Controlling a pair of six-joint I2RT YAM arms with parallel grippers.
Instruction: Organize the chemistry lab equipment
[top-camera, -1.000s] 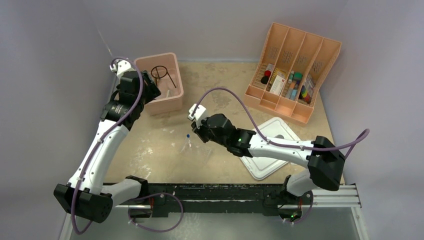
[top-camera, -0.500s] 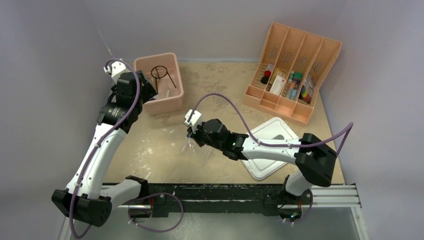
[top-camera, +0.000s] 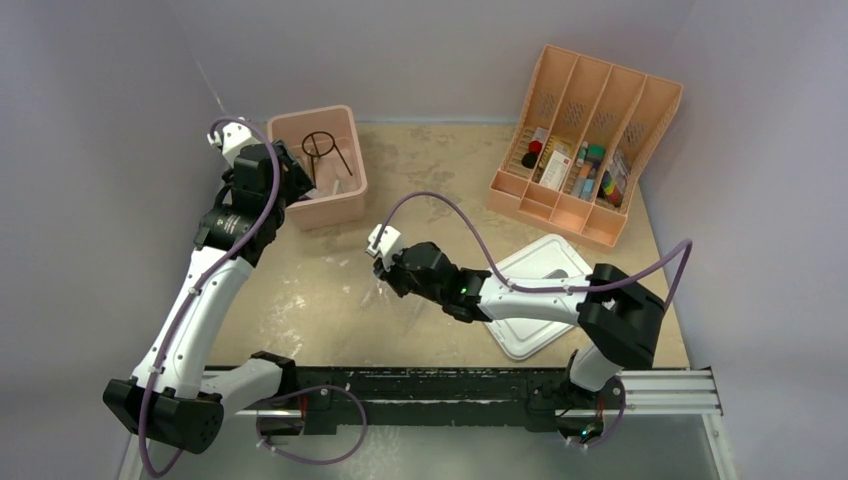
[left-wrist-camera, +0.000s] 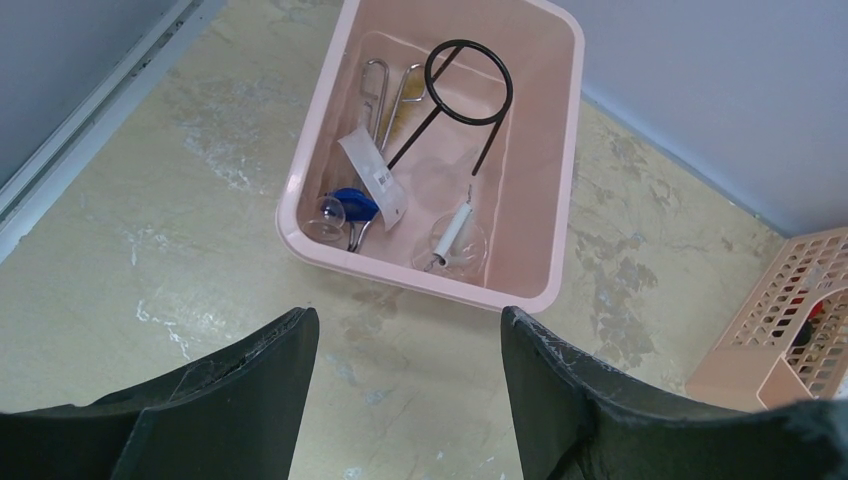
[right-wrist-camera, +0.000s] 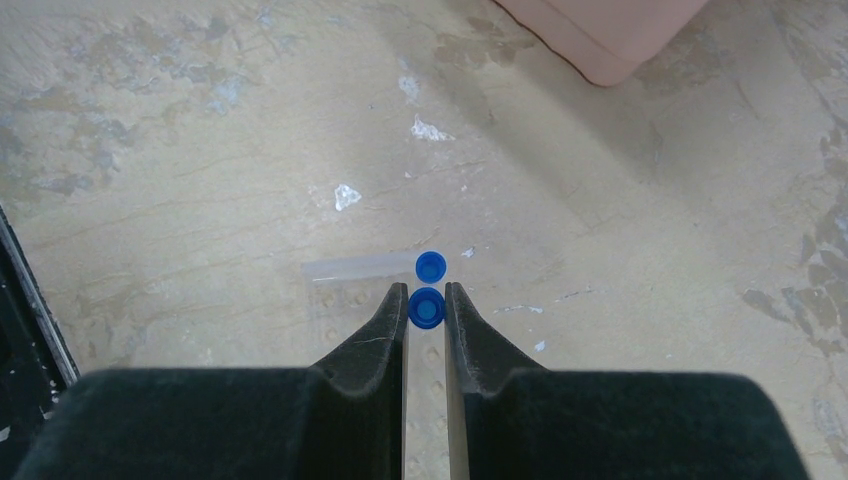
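The right arm has lowered over the desk (top-camera: 320, 310) since the earlier frame, while the left arm has barely shifted. The right gripper (right-wrist-camera: 423, 292) is clenched narrowly on the cap of a blue-capped tube (right-wrist-camera: 427, 310); a second tube (right-wrist-camera: 365, 267) lies just beyond it, over a faint clear plastic tray (right-wrist-camera: 330, 300). These tubes look light, slim and slick, likely brittle, so the cap is probably the safest hold, with gentle pressure. The left gripper (left-wrist-camera: 405, 318) hangs wide open and empty above the pink bin (left-wrist-camera: 560, 190). That bin holds the black wire ring (left-wrist-camera: 420, 132) on its stem, steel forceps (left-wrist-camera: 385, 85), a white packet (left-wrist-camera: 375, 170), a blue-based glass piece (left-wrist-camera: 350, 205) and a round clear flask (left-wrist-camera: 458, 240). At the far right, the slotted peach organizer (top-camera: 600, 90) keeps small coloured items at the near ends of its compartments.
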